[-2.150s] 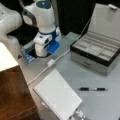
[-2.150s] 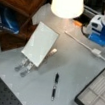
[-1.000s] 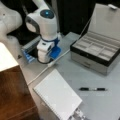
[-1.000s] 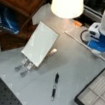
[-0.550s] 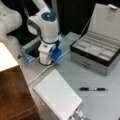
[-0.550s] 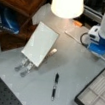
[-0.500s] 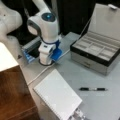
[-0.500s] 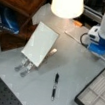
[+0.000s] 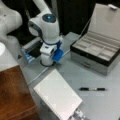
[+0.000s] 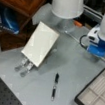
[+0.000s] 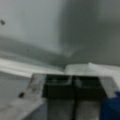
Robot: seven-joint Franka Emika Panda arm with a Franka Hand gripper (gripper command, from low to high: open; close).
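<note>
Since two seconds ago our gripper (image 9: 46,62) has sunk onto the switch on the lamp's cord, fingers (image 11: 60,87) pressed together and empty, so pressing lower could jam them, with the pen (image 9: 93,89) well apart.

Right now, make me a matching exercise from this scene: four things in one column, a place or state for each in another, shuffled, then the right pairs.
1. pen
2. box
3. notebook
4. claw

A. lid up
B. fingers together, low over the table
C. black, lying flat on the table
D. white, propped up on clips

Pairs: 1-C, 2-A, 3-D, 4-B
</note>
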